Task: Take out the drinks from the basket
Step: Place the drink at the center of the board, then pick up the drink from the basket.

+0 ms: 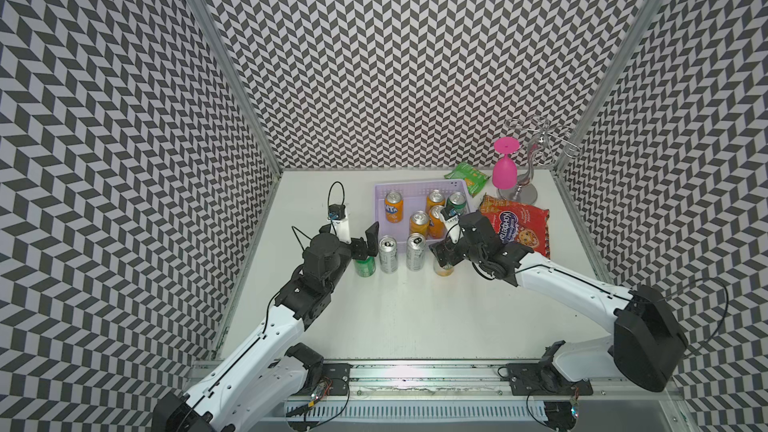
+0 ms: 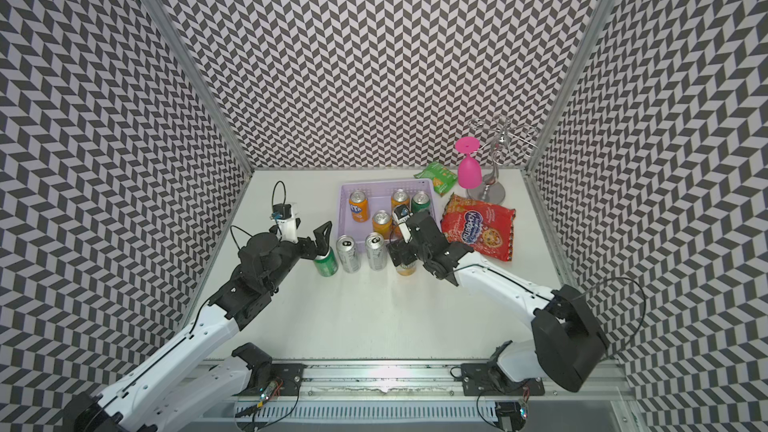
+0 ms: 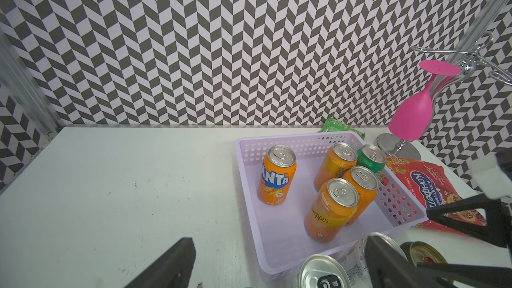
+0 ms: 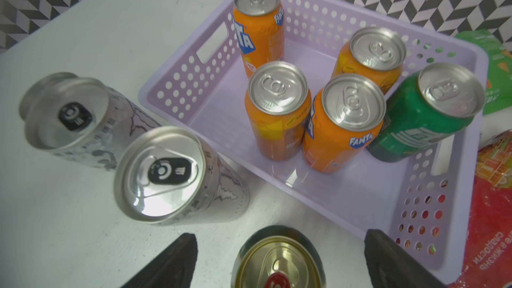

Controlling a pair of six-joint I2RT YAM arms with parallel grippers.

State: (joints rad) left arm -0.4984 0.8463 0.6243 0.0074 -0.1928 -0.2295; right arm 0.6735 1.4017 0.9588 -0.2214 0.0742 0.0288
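The lavender basket (image 1: 380,193) (image 4: 219,114) stands at the back of the table and holds several upright drinks: orange cans (image 1: 392,207) (image 4: 343,123) and one green can (image 1: 457,202) (image 4: 424,123). In front of it, two slim silver cans (image 1: 388,254) (image 1: 415,252) stand on the table. My right gripper (image 1: 442,257) (image 4: 279,261) is open, its fingers (image 4: 177,261) either side of a gold-topped can (image 4: 278,259) and clear of it. My left gripper (image 1: 361,249) (image 3: 277,267) is open just above a green can (image 1: 365,267) on the table.
A red snack bag (image 1: 517,228) lies right of the basket and a green snack bag (image 1: 467,176) behind it. A pink glass (image 1: 505,168) hangs upside down on a chrome rack (image 1: 519,192) in the back right corner. Patterned walls close three sides.
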